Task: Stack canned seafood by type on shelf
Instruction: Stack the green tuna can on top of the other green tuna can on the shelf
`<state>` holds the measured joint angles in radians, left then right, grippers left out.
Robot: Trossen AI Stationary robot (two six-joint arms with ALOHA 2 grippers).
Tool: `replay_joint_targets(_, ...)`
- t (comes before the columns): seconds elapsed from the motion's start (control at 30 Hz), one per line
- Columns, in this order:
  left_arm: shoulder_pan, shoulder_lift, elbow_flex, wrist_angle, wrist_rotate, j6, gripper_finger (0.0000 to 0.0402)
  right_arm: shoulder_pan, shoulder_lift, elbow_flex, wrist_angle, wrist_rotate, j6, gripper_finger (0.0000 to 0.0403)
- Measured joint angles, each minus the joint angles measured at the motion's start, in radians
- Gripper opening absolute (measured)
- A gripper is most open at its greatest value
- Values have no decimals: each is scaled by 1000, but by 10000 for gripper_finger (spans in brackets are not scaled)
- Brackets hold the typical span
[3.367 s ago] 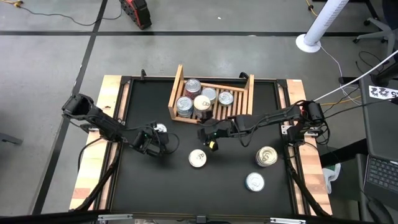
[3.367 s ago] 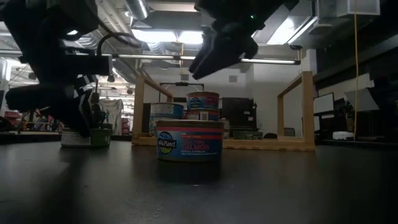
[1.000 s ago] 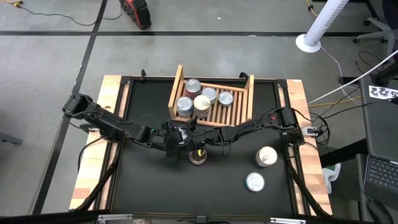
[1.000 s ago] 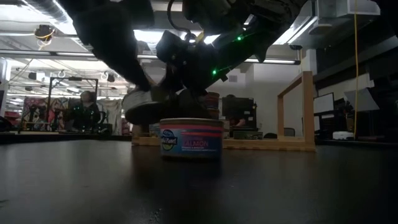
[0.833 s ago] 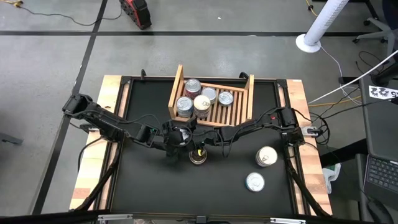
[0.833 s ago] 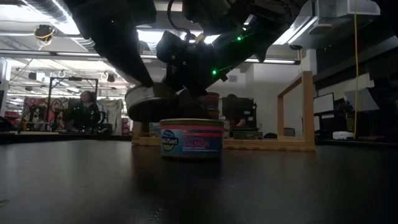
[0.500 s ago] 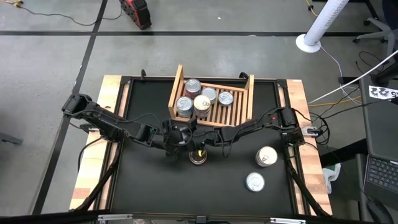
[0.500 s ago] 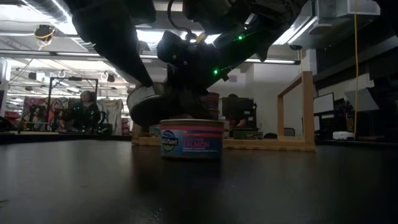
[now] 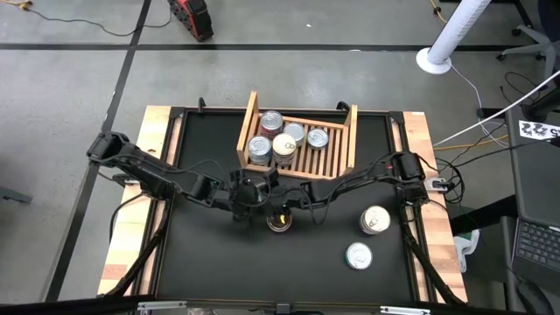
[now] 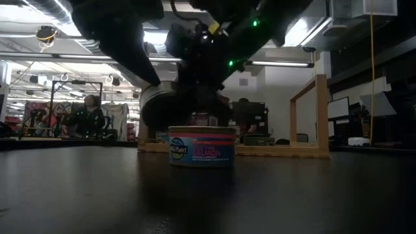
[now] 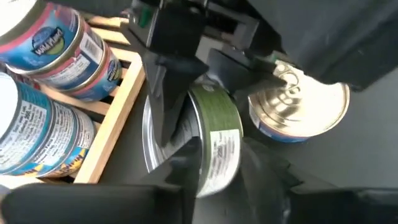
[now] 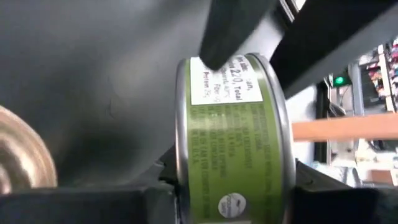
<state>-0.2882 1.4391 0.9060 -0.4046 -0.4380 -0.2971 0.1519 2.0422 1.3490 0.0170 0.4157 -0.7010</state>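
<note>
Currently I have a green-labelled tin (image 12: 230, 137) hanging on edge above the surface (image 9: 210, 254). It is just in front of the shelf (image 9: 352, 131) and above the salmon tin (image 10: 201, 146). The right gripper (image 9: 278, 198) is clamped across its two flat faces. The left gripper (image 9: 248, 194) flanks it too, though I cannot tell whether it grips. I judge the tin rigid, dense and slick on its metal lids, so I'd hold it squarely across the faces, near the middle.
</note>
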Motion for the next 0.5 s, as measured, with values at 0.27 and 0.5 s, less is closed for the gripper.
replay_joint_targets(0.27,0,-64,25,-6,-8,21,157,24,-11,84,-282,54,94,129)
replay_joint_targets(0.5,0,-110,26,-61,-15,19,153,49,-66,123,-531,79,168,126)
